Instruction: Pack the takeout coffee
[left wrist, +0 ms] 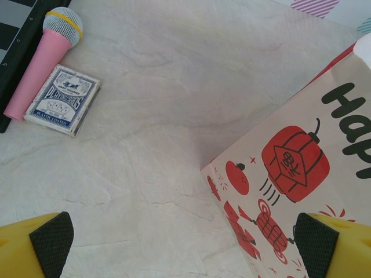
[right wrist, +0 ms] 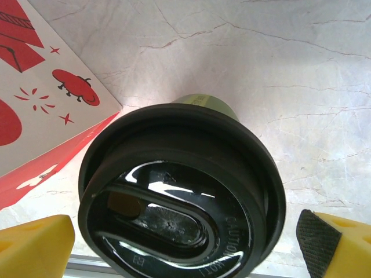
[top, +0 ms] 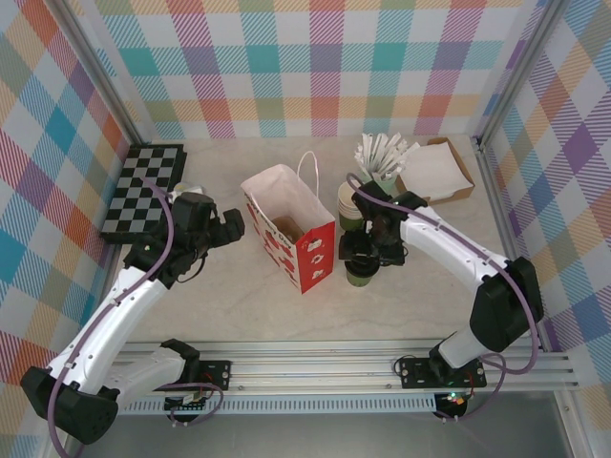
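The takeout coffee [top: 361,261], a dark-green cup with a glossy black lid [right wrist: 179,197], stands upright on the table just right of the bag's red front corner. My right gripper [top: 368,246] hovers directly over it, open, with its yellow fingers [right wrist: 35,246] spread to either side of the lid and nothing gripped. The white-and-red paper bag [top: 291,229] stands open in the middle of the table, and its printed side [left wrist: 290,174] shows in the left wrist view. My left gripper [top: 227,229] is open beside the bag's left wall, its pads [left wrist: 52,240] empty.
A chessboard [top: 143,191] lies at far left, with a pink microphone [left wrist: 46,58] and a deck of cards [left wrist: 62,99] beside it. Behind the coffee stand stacked lidless green cups [top: 349,202], a mint cup of wrapped sticks [top: 382,157] and a cardboard tray [top: 437,170].
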